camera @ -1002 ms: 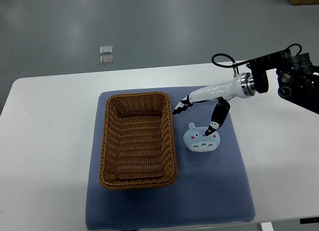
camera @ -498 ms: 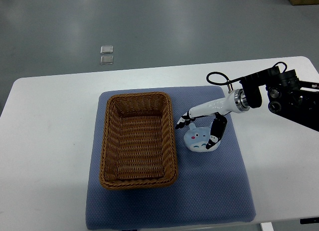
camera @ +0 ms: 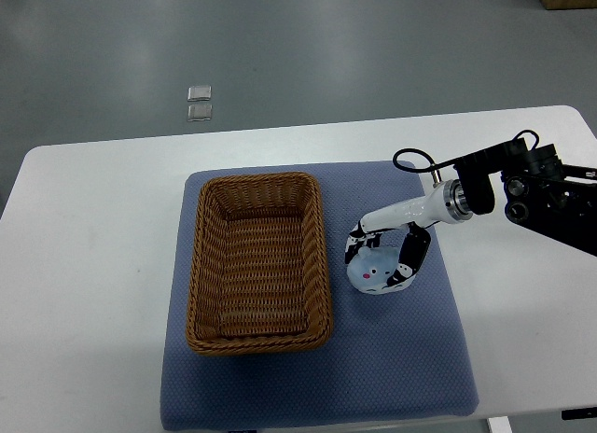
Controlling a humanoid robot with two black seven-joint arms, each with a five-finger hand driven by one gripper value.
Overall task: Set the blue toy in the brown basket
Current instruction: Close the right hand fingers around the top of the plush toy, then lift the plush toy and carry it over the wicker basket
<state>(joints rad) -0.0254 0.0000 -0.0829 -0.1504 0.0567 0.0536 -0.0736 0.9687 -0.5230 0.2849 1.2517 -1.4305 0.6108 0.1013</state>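
Observation:
The blue toy (camera: 374,268), a pale blue round figure with pink cheeks, lies on the blue mat (camera: 401,358) just right of the brown wicker basket (camera: 258,260). My right hand (camera: 381,258) comes in from the right edge and sits over the toy. Its black-and-white fingers (camera: 407,265) curl around the toy's left and right sides, closed on it. The toy still rests on the mat. The basket holds nothing. My left arm does not show.
The mat lies on a white table (camera: 84,265). Beyond the table's far edge, two small clear squares (camera: 199,104) sit on the grey floor. A black cable (camera: 410,160) loops above my right wrist.
My right hand has dropped lower and moved in, its fingers going from spread above the toy to curled around it. The toy has turned a little.

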